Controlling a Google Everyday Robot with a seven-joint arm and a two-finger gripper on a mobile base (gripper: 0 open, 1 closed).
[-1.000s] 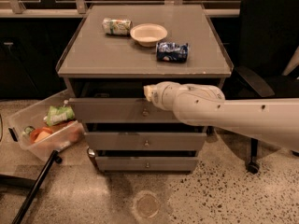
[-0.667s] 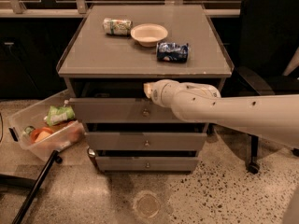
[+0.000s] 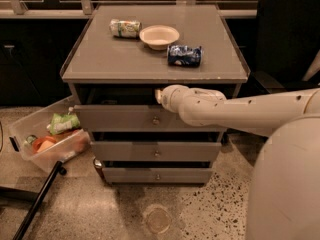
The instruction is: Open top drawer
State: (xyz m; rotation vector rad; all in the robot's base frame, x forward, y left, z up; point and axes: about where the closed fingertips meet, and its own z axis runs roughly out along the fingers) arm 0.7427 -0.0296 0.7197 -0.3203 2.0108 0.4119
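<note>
The top drawer [image 3: 120, 118] is the widest of three grey fronts on the cabinet, with a small round metal knob [image 3: 156, 120]. Its front stands out a little from the cabinet, with a dark gap above it. My gripper [image 3: 161, 95] is at the end of the white arm that reaches in from the right. It sits at the drawer's top edge, just above the knob and under the cabinet top. Its tip is buried in the dark gap. The two narrower drawer fronts [image 3: 155, 151] lie below.
On the cabinet top [image 3: 100, 59] lie a green-white can [image 3: 125, 28], a white bowl [image 3: 159, 36] and a blue can [image 3: 184, 55]. A clear bin [image 3: 22, 129] with snacks stands on the floor at left. A black chair [image 3: 287, 39] is at right. A black pole [image 3: 37, 204] is at lower left.
The gripper stays at the drawer's top edge with almost no shift. A large white part of the arm has come into view at the lower right. The drawer front has not visibly moved.
</note>
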